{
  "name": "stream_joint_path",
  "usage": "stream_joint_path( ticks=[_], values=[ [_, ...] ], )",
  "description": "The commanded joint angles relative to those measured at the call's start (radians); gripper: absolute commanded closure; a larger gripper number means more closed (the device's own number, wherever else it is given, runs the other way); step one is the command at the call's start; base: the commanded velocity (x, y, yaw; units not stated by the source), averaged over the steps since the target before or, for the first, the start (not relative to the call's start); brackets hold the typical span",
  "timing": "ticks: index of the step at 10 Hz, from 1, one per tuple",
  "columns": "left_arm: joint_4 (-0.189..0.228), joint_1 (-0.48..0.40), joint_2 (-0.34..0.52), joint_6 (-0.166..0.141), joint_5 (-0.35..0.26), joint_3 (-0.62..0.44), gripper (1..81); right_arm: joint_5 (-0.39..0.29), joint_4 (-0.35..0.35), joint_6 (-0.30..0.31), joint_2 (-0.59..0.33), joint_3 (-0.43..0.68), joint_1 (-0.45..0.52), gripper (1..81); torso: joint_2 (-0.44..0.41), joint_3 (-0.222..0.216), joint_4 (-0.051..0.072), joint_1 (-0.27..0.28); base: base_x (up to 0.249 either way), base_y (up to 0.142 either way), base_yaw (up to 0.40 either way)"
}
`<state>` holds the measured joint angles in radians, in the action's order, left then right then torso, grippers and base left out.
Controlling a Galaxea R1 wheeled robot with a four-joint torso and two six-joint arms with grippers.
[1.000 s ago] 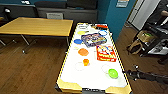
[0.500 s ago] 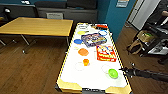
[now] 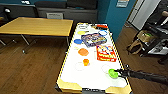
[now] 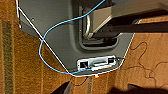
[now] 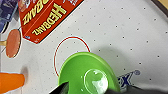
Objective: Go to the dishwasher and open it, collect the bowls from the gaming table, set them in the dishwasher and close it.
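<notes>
Our right gripper (image 3: 119, 73) sits at the near right part of the gaming table (image 3: 93, 82), reaching in from the right, with its tip against the green bowl (image 3: 113, 73). In the right wrist view the green bowl (image 5: 88, 73) lies directly under the wrist, beside a red ring printed on the white top. We cannot tell from these views whether the fingers are parted or clamped on the rim, nor whether the bowl is lifted or resting on the surface.

We judge the green bowl to be light, rigid plastic with a glossy, slippery wall. Take hold at the rim, one finger inside and one outside, since the smooth curved wall offers no other purchase. A loose pinch may let it tilt or slide on the smooth tabletop.

Outward from the gripper, a small orange cup (image 3: 86, 61) stands near the table's centre, with an orange bowl (image 3: 83, 52) beyond it. A red Hedbanz game box (image 3: 105, 53) lies flat just beyond the green bowl, and a darker game box (image 3: 93, 39) sits farther along. A blue bowl (image 3: 78, 41), a yellow bowl (image 3: 81, 32) and a pale blue bowl (image 3: 102, 32) occupy the far half.

The left wrist view looks down at our own base over the carpeted floor (image 4: 20, 62), with a blue cable (image 4: 50, 32) looped across it.
</notes>
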<state>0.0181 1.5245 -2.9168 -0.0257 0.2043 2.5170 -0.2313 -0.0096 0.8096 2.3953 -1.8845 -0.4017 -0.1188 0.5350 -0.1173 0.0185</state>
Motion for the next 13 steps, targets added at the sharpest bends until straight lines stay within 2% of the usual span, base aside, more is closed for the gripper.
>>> stream_joint_path(
  ticks=[1,4,5,8,9,11,13],
  values=[
    [-0.01,0.016,0.0,0.001,-0.075,-0.006,1.0,-0.011,0.014,0.002,-0.025,-0.016,0.1,1.0,0.0,0.0,0.0,0.0,0.0,0.0,0.0],
    [-0.012,0.015,0.004,0.001,-0.077,-0.004,1.0,-0.005,0.019,0.003,-0.011,-0.037,0.083,1.0,0.0,0.0,0.0,0.0,0.0,0.0,0.0],
    [-0.012,0.015,0.004,0.001,-0.077,-0.004,1.0,0.012,0.02,0.003,-0.009,-0.042,0.071,81.1,0.0,0.0,0.0,0.0,0.0,0.0,0.0],
    [-0.013,0.016,0.01,0.001,-0.078,-0.004,1.0,0.07,0.03,0.002,-0.012,-0.047,0.033,81.1,0.0,0.0,0.0,0.0,0.0,0.0,0.0],
    [-0.013,0.016,0.01,0.001,-0.078,-0.006,1.0,0.067,0.031,0.002,-0.031,-0.033,0.045,81.1,0.0,0.0,0.0,0.0,0.0,0.0,0.0],
    [-0.009,0.015,0.0,0.001,-0.075,-0.006,1.0,0.027,0.036,0.002,-0.144,0.084,0.118,81.1,0.0,0.0,0.0,0.0,0.0,0.0,0.0],
    [-0.006,0.007,-0.006,0.003,-0.077,-0.006,1.0,-0.088,0.046,0.002,-0.276,0.19,0.204,81.1,0.0,0.001,0.0,0.0,0.0,0.0,0.0]
  ],
)
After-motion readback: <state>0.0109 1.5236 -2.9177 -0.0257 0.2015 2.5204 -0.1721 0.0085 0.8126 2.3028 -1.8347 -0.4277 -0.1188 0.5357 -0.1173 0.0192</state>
